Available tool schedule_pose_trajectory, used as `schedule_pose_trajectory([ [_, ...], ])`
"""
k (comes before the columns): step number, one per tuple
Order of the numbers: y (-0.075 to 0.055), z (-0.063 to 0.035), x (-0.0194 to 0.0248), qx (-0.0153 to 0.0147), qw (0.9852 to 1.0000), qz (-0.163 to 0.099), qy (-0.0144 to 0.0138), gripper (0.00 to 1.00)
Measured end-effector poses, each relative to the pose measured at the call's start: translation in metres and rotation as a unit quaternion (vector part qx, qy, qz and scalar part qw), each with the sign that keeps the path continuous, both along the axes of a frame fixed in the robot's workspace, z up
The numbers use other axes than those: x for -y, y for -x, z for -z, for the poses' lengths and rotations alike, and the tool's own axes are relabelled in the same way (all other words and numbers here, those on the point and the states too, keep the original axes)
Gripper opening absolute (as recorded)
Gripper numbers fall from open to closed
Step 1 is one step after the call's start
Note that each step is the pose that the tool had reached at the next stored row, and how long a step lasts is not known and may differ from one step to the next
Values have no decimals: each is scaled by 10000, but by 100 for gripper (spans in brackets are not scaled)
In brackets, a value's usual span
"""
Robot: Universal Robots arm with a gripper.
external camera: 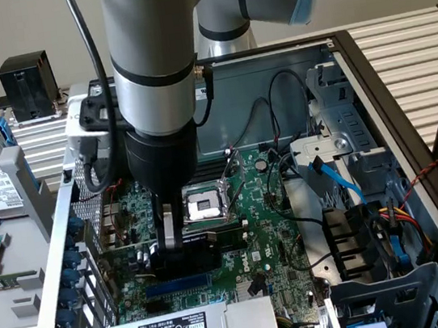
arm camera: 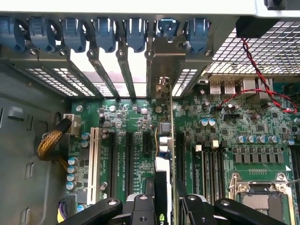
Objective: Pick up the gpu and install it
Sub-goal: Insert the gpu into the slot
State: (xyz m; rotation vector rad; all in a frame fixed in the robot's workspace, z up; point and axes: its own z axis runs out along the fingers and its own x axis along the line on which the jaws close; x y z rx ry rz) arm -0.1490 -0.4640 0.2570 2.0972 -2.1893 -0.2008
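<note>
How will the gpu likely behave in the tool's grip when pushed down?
Probably stiff: the gpu, a board with a black shroud, stands on edge in the tool without sagging. Likely fragile where bare circuitry shows. Held thin and upright, it may tilt if pushed off-line.

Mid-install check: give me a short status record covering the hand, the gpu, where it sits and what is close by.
hand: closed on the gpu
gpu pose: upright on edge, over the expansion slots of the motherboard
bracket: lined up at a rear slot opening of the case, under the blue clips
seating: cannot tell whether the card edge is in a slot
CPU socket: close beside the hand, toward the exterior view's right
</note>
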Motion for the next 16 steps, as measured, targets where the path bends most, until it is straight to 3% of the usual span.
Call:
schedule_pose_trajectory([
  [16,0,17,7,-9,10000,-12,12,27],
])
